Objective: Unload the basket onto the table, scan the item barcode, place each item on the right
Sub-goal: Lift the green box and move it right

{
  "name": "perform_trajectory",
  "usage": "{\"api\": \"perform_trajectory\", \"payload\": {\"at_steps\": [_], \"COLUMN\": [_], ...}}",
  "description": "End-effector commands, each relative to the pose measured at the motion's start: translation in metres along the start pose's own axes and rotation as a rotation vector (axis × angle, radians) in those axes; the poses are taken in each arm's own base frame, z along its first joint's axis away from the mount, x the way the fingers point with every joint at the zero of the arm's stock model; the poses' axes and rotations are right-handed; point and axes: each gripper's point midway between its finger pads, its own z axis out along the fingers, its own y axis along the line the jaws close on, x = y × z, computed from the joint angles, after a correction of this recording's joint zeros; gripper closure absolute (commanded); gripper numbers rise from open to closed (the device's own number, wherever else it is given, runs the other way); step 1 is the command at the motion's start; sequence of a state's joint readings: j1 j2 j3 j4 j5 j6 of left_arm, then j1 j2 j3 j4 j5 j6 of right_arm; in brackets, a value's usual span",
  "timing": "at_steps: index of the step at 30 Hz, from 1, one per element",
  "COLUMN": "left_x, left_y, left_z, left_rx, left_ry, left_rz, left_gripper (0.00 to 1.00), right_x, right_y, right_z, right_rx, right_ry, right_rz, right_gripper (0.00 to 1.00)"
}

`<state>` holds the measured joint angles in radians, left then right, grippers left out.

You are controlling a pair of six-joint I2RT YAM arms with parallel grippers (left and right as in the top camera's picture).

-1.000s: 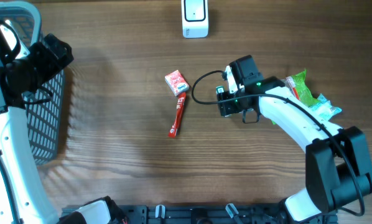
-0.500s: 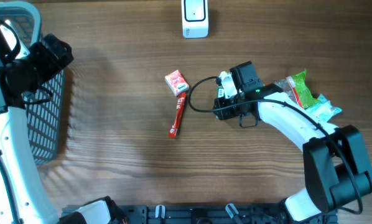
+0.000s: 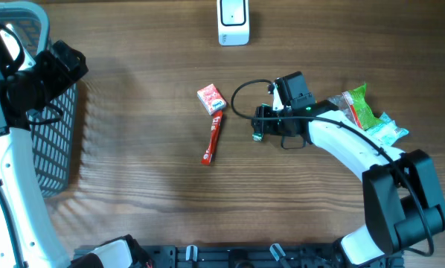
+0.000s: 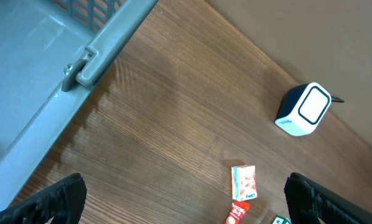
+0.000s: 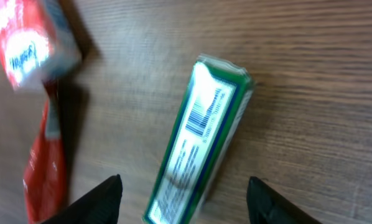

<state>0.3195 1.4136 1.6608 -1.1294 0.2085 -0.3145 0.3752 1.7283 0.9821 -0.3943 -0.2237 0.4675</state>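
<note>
One green box [image 5: 201,146] lies flat on the wooden table [image 5: 323,81], barcode [image 5: 204,111] facing up. It sits between the fingers of the right gripper [image 5: 183,186], whose jaws are apart and clear of the box on both sides. Beyond its left finger lie a red packet [image 5: 27,43] and a red stick [image 5: 46,168]. The left gripper [image 4: 186,199], jaws wide apart and empty, hangs near the basket [image 4: 43,74].
</note>
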Motion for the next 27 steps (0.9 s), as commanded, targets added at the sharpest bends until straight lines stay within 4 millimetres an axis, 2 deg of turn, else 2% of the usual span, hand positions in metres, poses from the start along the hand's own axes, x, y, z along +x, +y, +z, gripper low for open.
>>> {"api": "perform_trajectory", "payload": {"at_steps": [1, 5, 10, 12, 16, 20, 24, 27], "left_x": [-0.001, -0.001, -0.001, -0.001, -0.001, -0.001, -0.001, -0.001], "left_y": [-0.004, -0.004, -0.004, -0.004, -0.004, -0.004, -0.004, -0.004], "left_z": [-0.002, -0.002, -0.002, -0.002, -0.002, -0.002, -0.002, -0.002], "left_rx": [0.016, 0.016, 0.016, 0.016, 0.016, 0.016, 0.016, 0.016], "left_ry": [-0.005, -0.005, -0.005, -0.005, -0.005, -0.005, -0.005, -0.005], "left_rz": [0.024, 0.024, 0.024, 0.024, 0.024, 0.024, 0.024, 0.024], "left_gripper": [0.00, 0.00, 0.00, 0.00, 0.00, 0.00, 0.00, 0.00], "right_x": [0.002, 0.005, -0.004, -0.009, -0.019, -0.019, -0.011, -0.004], "right_y": [0.002, -0.002, 0.004, 0.002, -0.003, -0.002, -0.006, -0.008], "right_z": [0.003, 0.009, 0.009, 0.008, 0.004, 0.004, 0.006, 0.015], "right_rx": [0.048, 0.177, 0.244, 0.262, 0.296, 0.293, 0.293, 0.288], "right_ry": [-0.031, -0.098, -0.201, -0.228, -0.279, -0.276, -0.256, -0.234], "right_rz": [0.185, 0.135, 0.082, 0.082, 0.065, 0.051, 0.164, 0.230], "right_gripper": [0.30, 0.29, 0.50, 0.53, 0.54, 0.50, 0.40, 0.40]}}
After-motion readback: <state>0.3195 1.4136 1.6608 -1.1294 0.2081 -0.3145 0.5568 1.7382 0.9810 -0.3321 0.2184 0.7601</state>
